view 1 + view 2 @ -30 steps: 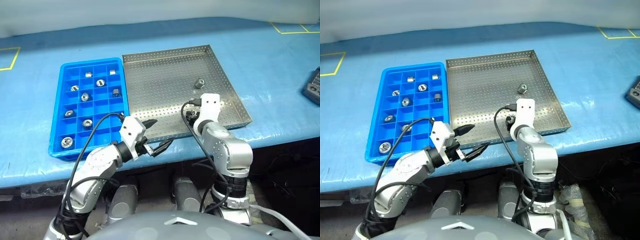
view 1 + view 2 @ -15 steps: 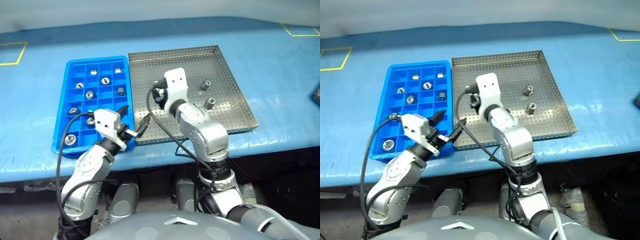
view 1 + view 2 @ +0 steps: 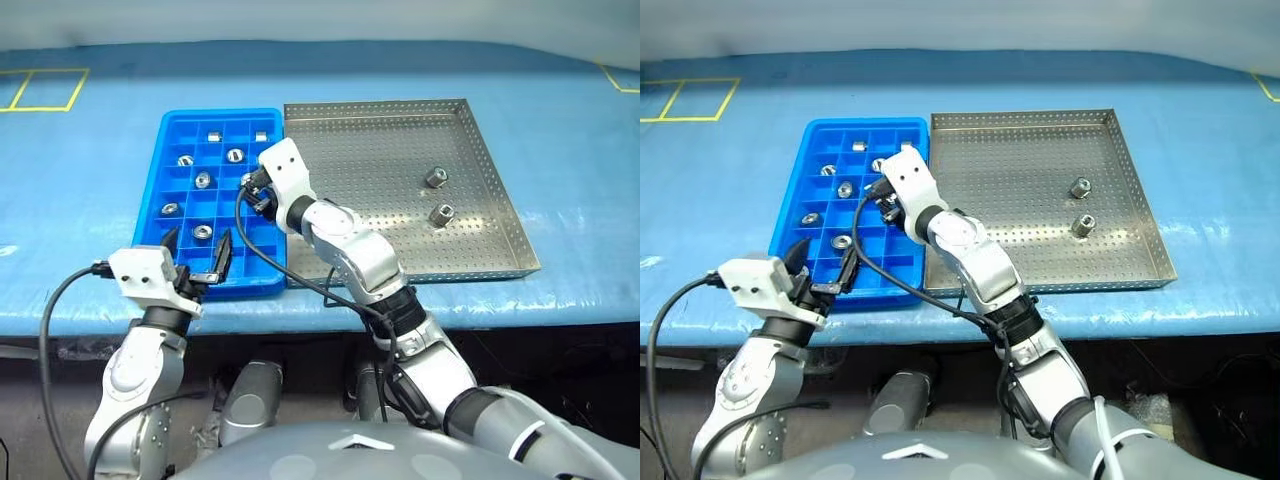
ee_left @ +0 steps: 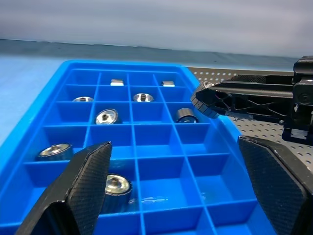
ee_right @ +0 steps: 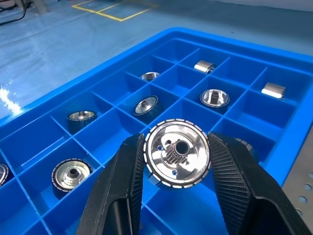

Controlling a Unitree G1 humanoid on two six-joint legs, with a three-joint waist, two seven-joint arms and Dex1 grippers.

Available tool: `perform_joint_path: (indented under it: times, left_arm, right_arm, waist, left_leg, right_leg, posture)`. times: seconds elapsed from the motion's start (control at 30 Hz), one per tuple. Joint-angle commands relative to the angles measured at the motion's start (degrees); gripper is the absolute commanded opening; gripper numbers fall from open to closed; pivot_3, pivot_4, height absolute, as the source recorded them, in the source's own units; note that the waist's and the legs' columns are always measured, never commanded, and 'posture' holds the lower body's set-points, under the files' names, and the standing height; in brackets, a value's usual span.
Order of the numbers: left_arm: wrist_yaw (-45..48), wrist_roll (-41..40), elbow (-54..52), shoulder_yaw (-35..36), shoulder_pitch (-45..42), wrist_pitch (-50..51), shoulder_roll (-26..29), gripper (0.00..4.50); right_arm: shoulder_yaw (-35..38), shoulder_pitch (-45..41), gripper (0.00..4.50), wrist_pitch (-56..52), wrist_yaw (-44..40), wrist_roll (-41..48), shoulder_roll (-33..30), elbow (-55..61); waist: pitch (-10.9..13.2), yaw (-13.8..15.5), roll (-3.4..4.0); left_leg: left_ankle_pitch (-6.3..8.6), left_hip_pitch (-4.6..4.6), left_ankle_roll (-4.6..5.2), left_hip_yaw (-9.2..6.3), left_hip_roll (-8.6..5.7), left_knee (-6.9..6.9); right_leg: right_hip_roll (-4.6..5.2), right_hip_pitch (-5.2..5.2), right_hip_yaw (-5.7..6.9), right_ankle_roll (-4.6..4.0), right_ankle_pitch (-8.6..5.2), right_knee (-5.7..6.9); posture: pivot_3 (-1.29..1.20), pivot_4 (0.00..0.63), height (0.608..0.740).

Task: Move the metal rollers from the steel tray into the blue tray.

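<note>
Since a second ago the right end effector (image 5: pixel 176 161) has swung from the near edge of the large square perforated steel tray (image 3: pixel 480 255) across to the bright blue plastic tray with a grid of small compartments (image 3: pixel 170 160), carrying a roller with it. The left end effector (image 3: pixel 195 258) has drawn away from the steel tray's near rim to the blue tray's near edge.

The right end effector is clamped on one shiny silver metal roller (image 5: pixel 177 154), a short cylinder with a toothed central hole, held above the blue tray's compartments on the side at 3 o'clock, next to the steel tray. In the right wrist view its two black fingers (image 5: pixel 122 191) press the roller's ridged rim on both sides.

The left end effector stands wide apart and holds nothing, pointing level over the blue tray's edge at 6 o'clock.

Two metal rollers remain in the steel tray (image 3: pixel 437 177) (image 3: pixel 442 214), toward its 3 o'clock side, close to each other but apart. Several rollers sit one to a compartment in the blue tray, among them (image 3: pixel 235 155), (image 3: pixel 203 180) and (image 3: pixel 202 232).

The two trays lie side by side, edges just beside each other, on a blue-covered desk (image 3: pixel 580 150), the blue tray at 9 o'clock of the steel one.
</note>
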State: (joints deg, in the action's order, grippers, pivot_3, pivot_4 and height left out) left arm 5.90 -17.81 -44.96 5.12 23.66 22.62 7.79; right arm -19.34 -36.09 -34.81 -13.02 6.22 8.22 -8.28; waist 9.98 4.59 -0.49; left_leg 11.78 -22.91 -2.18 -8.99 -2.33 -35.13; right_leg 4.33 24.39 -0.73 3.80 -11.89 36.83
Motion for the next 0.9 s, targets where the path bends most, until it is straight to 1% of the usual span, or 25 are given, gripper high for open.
perform_joint_path:
  times: [0.03, 0.23, 0.37, 0.4, 0.47, 0.57, 0.63, 0.7, 0.83, 0.9]
  left_arm:
    - [-0.8, 1.1, -2.8, -0.1, 0.7, -2.2, -0.6, 4.5]
    - [-0.8, 1.4, -2.4, -1.1, 1.0, -2.5, -1.2, 4.5]
    - [-0.2, 1.6, -1.6, -1.9, 0.5, -2.1, -0.6, 4.5]
    - [0.0, 1.7, -1.4, -2.1, 0.3, -2.0, -0.3, 4.5]
    - [0.2, 1.6, -0.9, -2.1, -0.3, -1.8, -0.1, 4.5]
    - [0.8, 0.8, 0.1, -2.0, -1.6, -1.4, 0.0, 4.5]
    - [1.4, 0.8, 0.8, -2.3, -2.6, -0.9, 0.4, 4.5]
    - [1.8, 0.5, 1.6, -2.7, -3.7, -0.5, 0.6, 4.5]
    - [2.8, 0.4, 3.2, -3.6, -5.9, 0.0, 1.0, 4.5]
    - [2.9, 0.5, 4.1, -3.9, -6.7, 0.0, 0.9, 4.5]
  right_arm:
    - [0.2, -6.9, 1.64, 4.8, -1.5, 0.9, 6.2, -3.7]
    - [0.5, -11.7, 1.64, 10.9, -2.4, 0.2, 7.7, -15.4]
    - [1.8, -14.0, 1.64, 13.7, -1.9, 0.6, 8.1, -23.1]
    - [2.0, -14.0, 2.39, 13.8, -2.0, 0.9, 8.1, -23.8]
    - [2.3, -13.6, 2.95, 13.6, -2.3, 1.4, 7.9, -24.0]
    - [2.3, -12.3, 3.99, 12.3, -2.3, 2.1, 7.0, -21.9]
    - [3.1, -11.4, 4.49, 11.0, -1.6, 2.9, 6.5, -20.0]
    - [5.0, -10.9, 4.49, 10.0, 1.6, 3.2, 6.1, -18.6]
    - [11.2, -11.0, 4.49, 11.4, 15.7, 0.4, 3.2, -19.9]
    - [14.1, -11.6, 4.49, 12.4, 20.5, -0.4, 1.8, -22.0]
  waist:
    - [0.0, 0.8, 0.0]
    - [0.0, 1.9, 0.0]
    - [0.0, 2.4, 0.0]
    - [0.0, 2.6, 0.0]
    - [0.0, 2.7, 0.0]
    - [0.0, 2.6, 0.0]
    - [0.0, 2.6, 0.01]
    - [0.0, 2.4, 0.01]
    - [0.0, 2.0, 0.01]
    - [0.0, 1.2, 0.01]
  left_leg:
    - [0.0, 0.0, 0.0, 0.01, 0.0, 0.0]
    - [0.0, -0.01, -0.01, 0.01, 0.0, 0.02]
    - [0.0, -0.01, -0.01, 0.02, 0.01, 0.03]
    - [0.0, -0.01, -0.01, 0.02, 0.01, 0.04]
    - [0.0, -0.01, -0.01, 0.02, 0.01, 0.04]
    - [-0.01, -0.01, -0.02, 0.03, 0.0, 0.04]
    - [-0.02, 0.0, -0.03, 0.03, 0.0, 0.03]
    - [-0.02, -0.01, -0.05, 0.02, 0.01, 0.03]
    - [-0.04, -0.02, -0.07, 0.04, 0.01, 0.03]
    - [-0.04, -0.02, -0.07, 0.06, 0.01, 0.03]
  right_leg:
    - [0.0, 0.01, 0.0, 0.0, 0.0, 0.0]
    - [-0.03, 0.04, -0.01, -0.01, 0.0, 0.0]
    - [-0.05, 0.05, -0.01, -0.02, -0.01, 0.01]
    - [-0.05, 0.05, -0.01, -0.02, -0.01, 0.01]
    - [-0.05, 0.05, -0.02, -0.02, -0.01, 0.01]
    - [-0.05, 0.04, -0.03, -0.02, -0.01, 0.01]
    - [-0.06, 0.04, -0.02, -0.02, -0.01, 0.02]
    - [-0.07, 0.05, -0.03, -0.03, -0.01, 0.04]
    - [-0.07, 0.04, -0.05, -0.03, 0.0, 0.03]
    - [-0.07, 0.05, -0.06, -0.03, 0.0, 0.02]
  posture:
    - [0.4, 0.15, 0.74]
    - [0.4, 0.15, 0.74]
    - [0.38, 0.15, 0.74]
    - [0.38, 0.15, 0.74]
    - [0.35, 0.15, 0.74]
    - [0.32, 0.15, 0.74]
    - [0.32, 0.15, 0.74]
    - [0.29, 0.15, 0.74]
    - [0.24, 0.15, 0.74]
    - [0.22, 0.15, 0.74]
